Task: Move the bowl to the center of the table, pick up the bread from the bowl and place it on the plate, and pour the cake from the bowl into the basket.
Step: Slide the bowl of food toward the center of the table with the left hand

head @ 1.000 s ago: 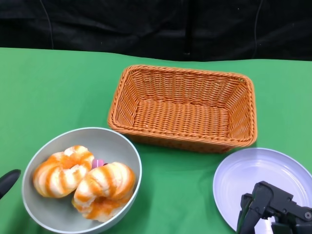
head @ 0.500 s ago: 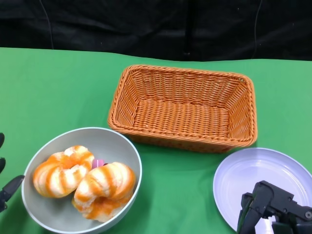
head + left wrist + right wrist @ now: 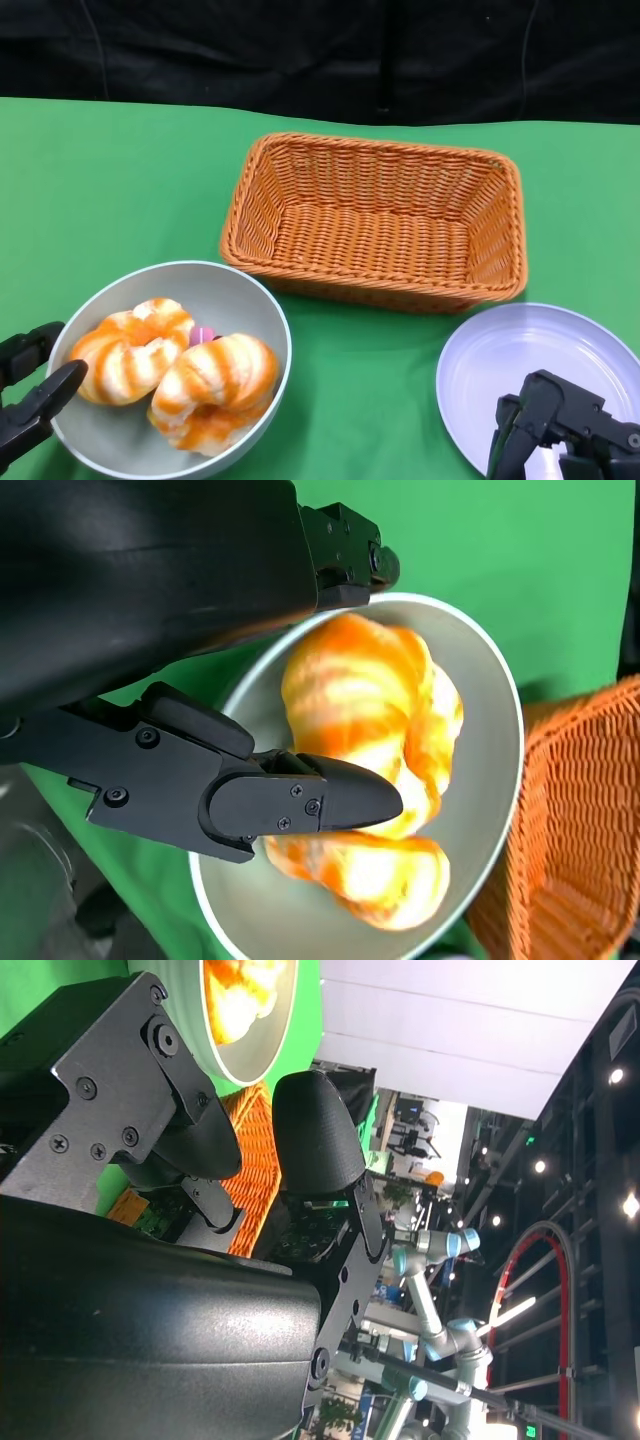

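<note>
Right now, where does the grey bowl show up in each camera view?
Head view: bowl at lower left, near the left hand.
Right wrist view: bowl at the top edge.
Left wrist view: bowl fills the centre.
Shared landmark: the orange basket beside it.

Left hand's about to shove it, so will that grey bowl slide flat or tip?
The bowl probably slides on the green cloth, though a rounded base could rock. Two breads sit near its center, and it may tilt away from the left hand if pushed high on the rim.

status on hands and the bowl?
Left hand open at the grey bowl's rim, not gripping. Right hand open over the lavender plate. Bowl off-centre, striped breads inside.
</note>
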